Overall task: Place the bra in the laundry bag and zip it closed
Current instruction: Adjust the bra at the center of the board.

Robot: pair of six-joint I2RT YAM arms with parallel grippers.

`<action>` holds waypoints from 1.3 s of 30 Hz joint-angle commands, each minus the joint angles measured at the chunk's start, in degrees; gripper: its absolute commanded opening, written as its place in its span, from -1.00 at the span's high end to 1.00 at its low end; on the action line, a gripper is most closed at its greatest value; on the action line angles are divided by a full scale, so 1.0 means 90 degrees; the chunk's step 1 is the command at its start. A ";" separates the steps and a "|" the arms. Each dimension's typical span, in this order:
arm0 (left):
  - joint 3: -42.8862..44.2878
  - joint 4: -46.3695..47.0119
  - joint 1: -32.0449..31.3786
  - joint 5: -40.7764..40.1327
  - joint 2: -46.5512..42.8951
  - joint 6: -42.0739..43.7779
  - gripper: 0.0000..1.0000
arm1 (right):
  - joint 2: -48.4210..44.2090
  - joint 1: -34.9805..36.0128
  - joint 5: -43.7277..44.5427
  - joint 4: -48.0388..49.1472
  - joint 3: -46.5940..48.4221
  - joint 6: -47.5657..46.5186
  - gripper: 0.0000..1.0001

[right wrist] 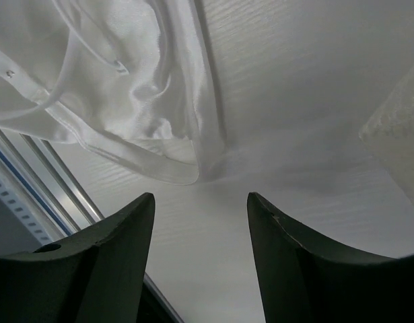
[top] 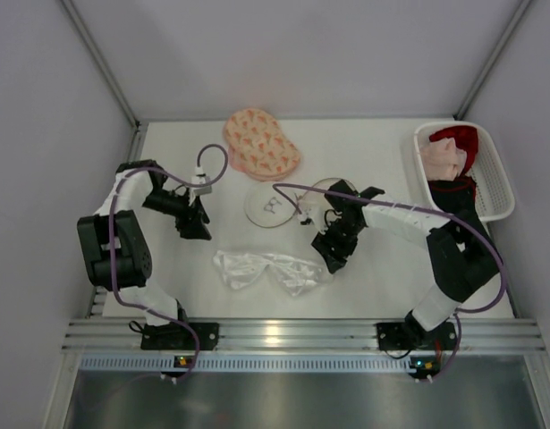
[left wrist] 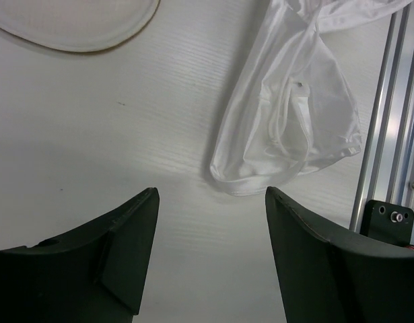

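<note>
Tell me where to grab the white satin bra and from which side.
Probably pinch the white satin bra at its right end, coming down from above: it lies flat on the table.

At the far right corner of your desk (top: 373,152) you have a white slatted basket (top: 498,192) holding a red garment (top: 458,141) and a pale pink one (top: 438,161). Against the far edge, left of centre, you'll see a peach patterned padded piece (top: 261,143) lying flat. An aluminium rail (top: 292,335) runs along the near edge.
</note>
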 commanded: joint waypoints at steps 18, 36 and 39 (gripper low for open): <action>0.0348 0.0118 0.0275 0.0575 -0.0652 -0.0543 -0.38 | 0.0069 0.0247 -0.0371 0.0465 0.0238 -0.0008 1.00; -0.0648 0.0489 0.0480 0.0283 -0.1013 -0.0739 -0.46 | 0.0165 0.0812 -0.1933 0.0161 0.2150 0.1281 1.00; -0.0980 0.0509 0.0510 0.0127 -0.1110 -0.0476 -0.43 | 0.0477 0.0891 -0.2314 0.0229 0.2678 0.1583 1.00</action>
